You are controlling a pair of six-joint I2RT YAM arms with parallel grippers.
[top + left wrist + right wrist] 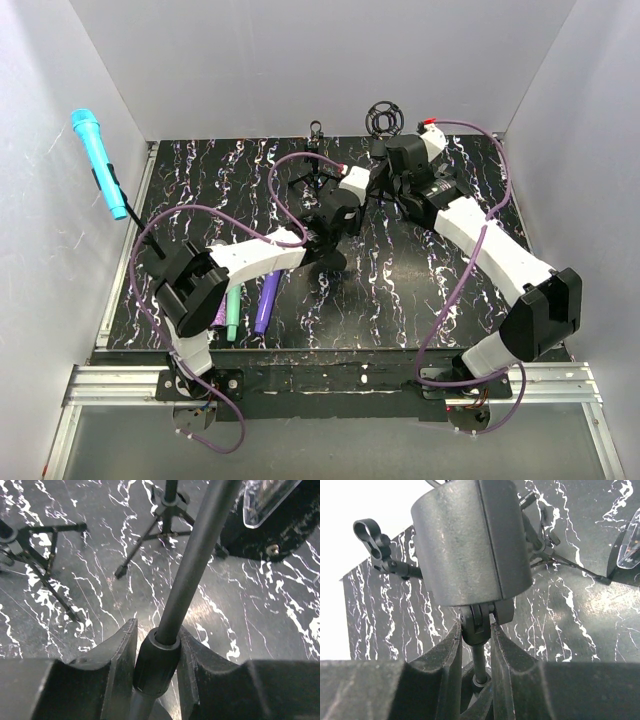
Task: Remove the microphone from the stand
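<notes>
The left gripper (157, 634) is clamped on the stand pole (196, 555) at its collar, near the middle of the table (390, 290), towards the far edge. The right gripper (475, 630) pinches the swivel joint (479, 616) directly beneath a dark cylinder (465, 545) at the stand's head. Whether this is the microphone or its clip cannot be told.

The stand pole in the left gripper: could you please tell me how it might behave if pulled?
The pole looks metallic, so probably stiff. Its smooth round surface might slip through the left gripper clamped around it.
</notes>
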